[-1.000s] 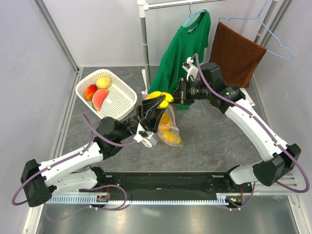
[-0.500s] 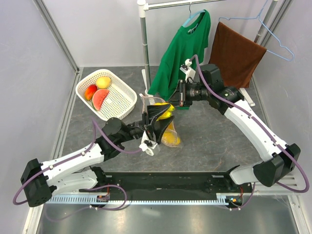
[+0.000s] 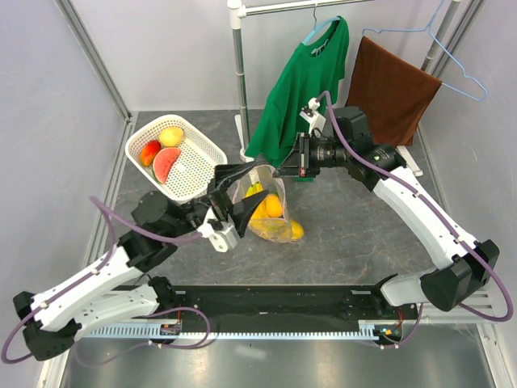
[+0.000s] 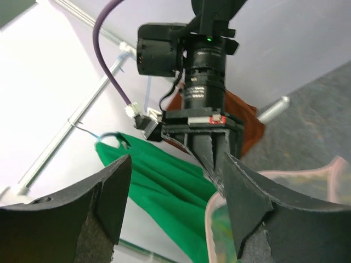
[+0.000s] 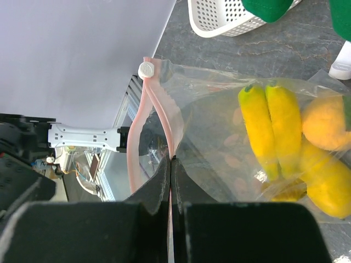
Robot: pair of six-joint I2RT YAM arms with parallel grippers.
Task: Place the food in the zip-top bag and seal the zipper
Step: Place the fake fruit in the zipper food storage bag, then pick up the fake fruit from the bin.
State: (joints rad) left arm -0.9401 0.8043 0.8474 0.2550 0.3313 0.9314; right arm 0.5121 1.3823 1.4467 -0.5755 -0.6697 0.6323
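Left gripper (image 4: 175, 167): jaws spread wide, empty, beside bag mouth.
Zip-top bag (image 5: 219, 104): hangs from its top edge, bottom on table; thin crinkly film, soft, likely slippery, sags under load.
Inside bag: banana bunch (image 5: 269, 126), yellow-orange fruits (image 5: 323, 129).
Zipper (image 5: 133, 137): stiffer pinkish strip, best hold; white slider (image 5: 146, 69) at its end.
Right gripper (image 5: 171, 163): clenched on zipper, mouth gaping.
Basket (image 3: 212, 153), far left: watermelon piece (image 3: 166, 164) plus two fruits, not yet bagged. Judged light, hard, smooth; grasp across middle.
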